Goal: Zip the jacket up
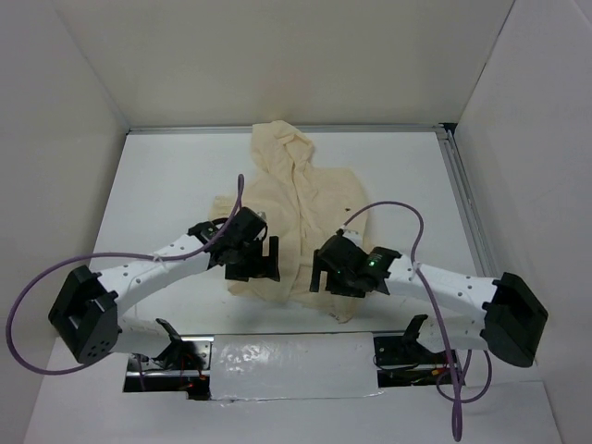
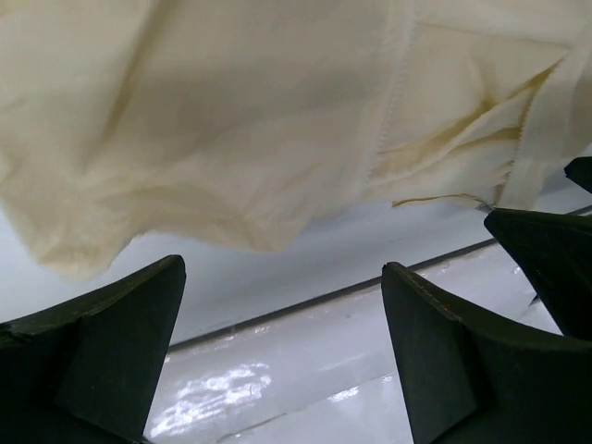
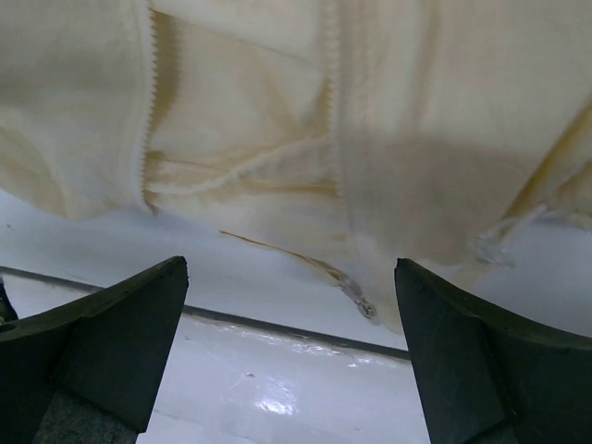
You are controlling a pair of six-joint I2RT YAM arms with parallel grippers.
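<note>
Near edge first: my left hand [image 2: 282,277] is spread wide and empty, low over the white table [image 1: 166,185], just short of the cloth. My right hand [image 3: 291,268] is the same, fingers apart, nothing pinched. Both face the bottom hem of the soft cream hooded fabric jacket [image 1: 305,199], which lies mid-table with its hood toward the far wall. I reckon I'm down here because a zip starts at the bottom. From the right wrist I see two lines of pale zipper teeth [image 3: 153,92] standing apart, so the front looks unzipped here. A slider-like bit hangs at the hem, too blurred to call. There's bare table on either side of the jacket, and the walls are well back.
</note>
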